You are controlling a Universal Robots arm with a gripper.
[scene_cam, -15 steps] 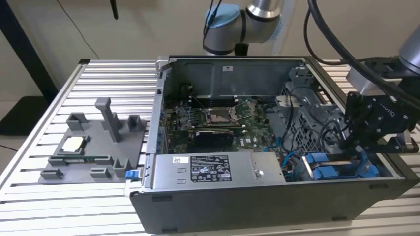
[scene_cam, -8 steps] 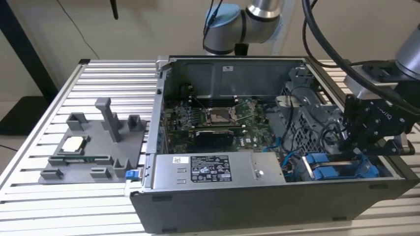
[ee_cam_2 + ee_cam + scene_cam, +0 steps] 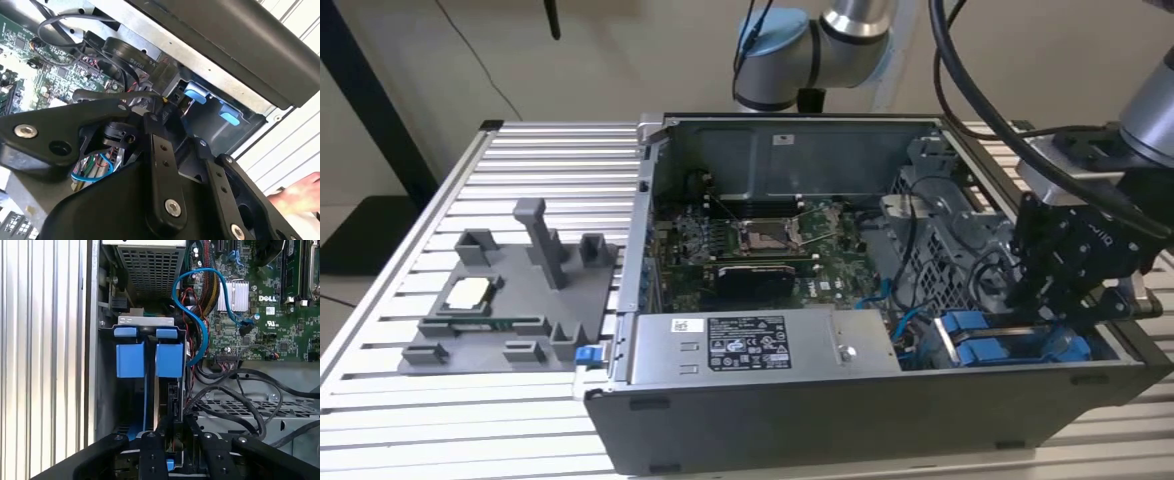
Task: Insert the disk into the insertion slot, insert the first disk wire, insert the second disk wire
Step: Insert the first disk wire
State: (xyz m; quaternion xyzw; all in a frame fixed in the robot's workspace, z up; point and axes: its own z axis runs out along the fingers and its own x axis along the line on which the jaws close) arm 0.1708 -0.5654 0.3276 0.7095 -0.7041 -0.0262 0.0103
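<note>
Black gripper [image 3: 176, 424] linkage, foreground of the first wrist view. The fingers are drawn close together on a dark slab seen edge-on, judged to be the disk [image 3: 173, 395]; a sliver of blue shows between the links. The disk stands upright in the insertion slot [image 3: 145, 320], directly below the motherboard-side one of the slot's two blue tabs [image 3: 169, 360], and appears partly entered, though how deep cannot be told. A blue data cable [image 3: 197, 315] loops just beside the slot, and black wires [image 3: 235, 390] lie between it and the motherboard [image 3: 270, 300]. In the exterior view the gripper sits low in the corner of the open computer case [image 3: 854, 420] on that view's right, well apart from the power supply [image 3: 734, 345].

Hazards, as judged: a slightly tilted disk could bind on the rails, and the wide linkage could snag the blue cable or the wires, dragging a connector loose.
</note>
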